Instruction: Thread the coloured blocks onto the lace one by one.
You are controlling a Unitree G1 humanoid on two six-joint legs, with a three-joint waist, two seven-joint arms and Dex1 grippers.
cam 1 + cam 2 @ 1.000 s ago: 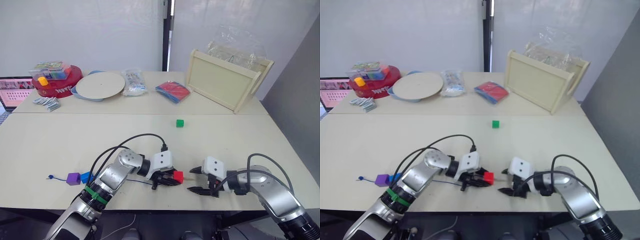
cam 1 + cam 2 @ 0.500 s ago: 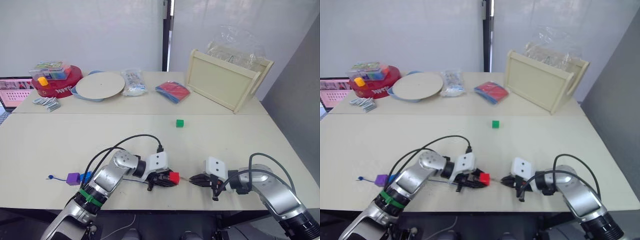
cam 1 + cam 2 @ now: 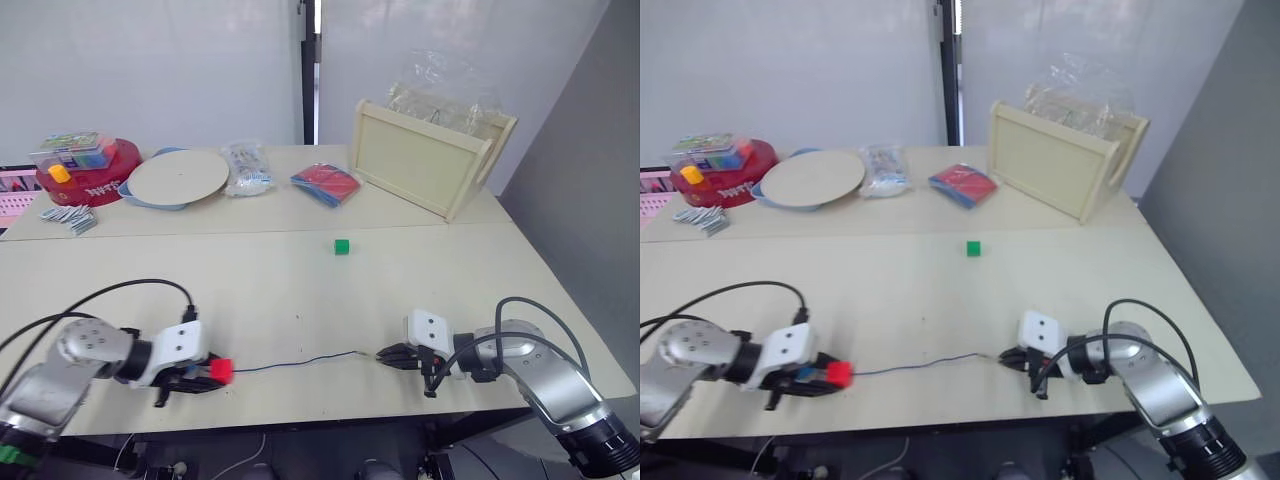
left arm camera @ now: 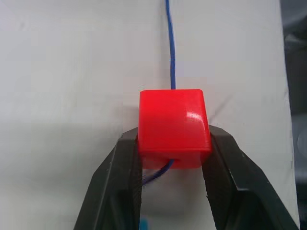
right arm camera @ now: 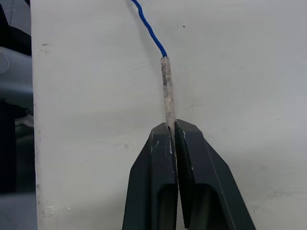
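A red block (image 4: 173, 125) sits between the fingers of my left gripper (image 3: 205, 382), which is shut on it near the table's front left edge. The lace (image 3: 300, 362), a thin blue cord, runs into the block on one side and comes out on the other (image 4: 169, 48). It stretches to the right along the table to its pale stiff tip (image 5: 167, 86). My right gripper (image 5: 171, 127) is shut on the end of that tip, low over the table near the front edge (image 3: 385, 354). A green block (image 3: 342, 246) lies alone mid-table, farther back.
At the back stand a wooden tray (image 3: 430, 160) with a clear plastic bag behind it, a red and blue packet (image 3: 325, 183), a round plate (image 3: 180, 177), a small clear bag (image 3: 245, 167) and a red tub (image 3: 85, 170). Black cables loop by both arms.
The right gripper has closed on the lace's pale tip. The left gripper has carried the red block far to the left along the cord. The camera has also shifted.
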